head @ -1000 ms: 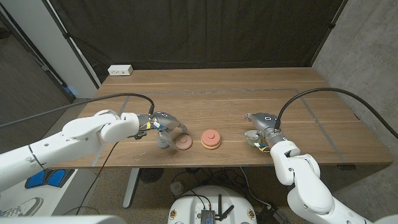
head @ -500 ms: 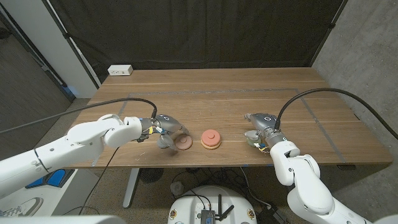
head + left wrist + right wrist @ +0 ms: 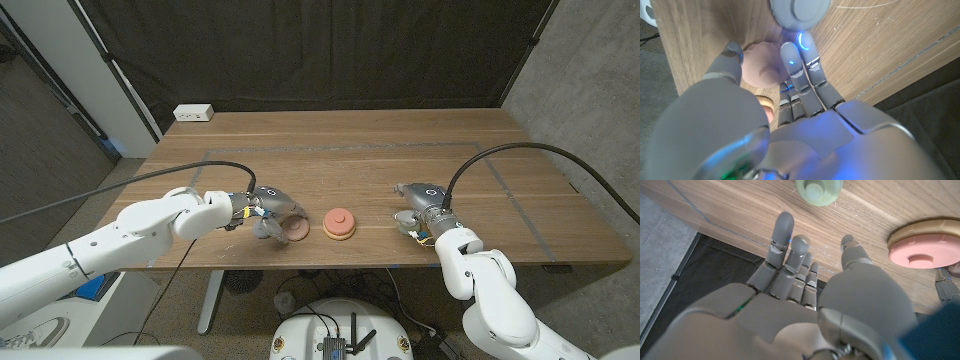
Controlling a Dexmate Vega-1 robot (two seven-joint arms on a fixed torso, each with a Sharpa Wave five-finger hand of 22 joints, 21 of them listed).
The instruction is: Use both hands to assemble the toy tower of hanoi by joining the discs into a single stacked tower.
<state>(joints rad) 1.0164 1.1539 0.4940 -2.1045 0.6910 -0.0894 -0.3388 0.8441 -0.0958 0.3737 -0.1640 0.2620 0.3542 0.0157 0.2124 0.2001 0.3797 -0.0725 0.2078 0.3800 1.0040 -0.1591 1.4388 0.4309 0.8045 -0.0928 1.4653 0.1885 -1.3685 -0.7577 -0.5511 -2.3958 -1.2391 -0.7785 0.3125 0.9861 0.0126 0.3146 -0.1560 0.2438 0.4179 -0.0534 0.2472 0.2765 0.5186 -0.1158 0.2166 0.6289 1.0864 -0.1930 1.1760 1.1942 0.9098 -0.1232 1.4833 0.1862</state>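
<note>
A pink disc on a wider tan disc [image 3: 339, 224] makes a short stack near the table's front middle; it also shows in the right wrist view as the pink-and-tan stack [image 3: 924, 250]. Left of it a brownish disc [image 3: 295, 229] lies on the table. My left hand [image 3: 268, 212] hangs over its left side, and the thumb [image 3: 733, 50] and fingers [image 3: 790, 56] stand either side of the brownish disc [image 3: 762, 68], which stays on the wood. Just beyond the fingertips is a grey-blue disc [image 3: 800, 12]. My right hand [image 3: 417, 210] waits with fingers apart beside a small green disc [image 3: 818, 190], not touching it.
A white power strip [image 3: 193, 113] lies at the table's back left. Black cables arc over the table [image 3: 350, 160] from both wrists. The front edge runs just beneath both hands and the discs. Bare wood stretches across the middle and back.
My left hand has slid to the right, closing over the brownish disc, which has not moved. The right hand, the green disc and the stack stay as they were.
</note>
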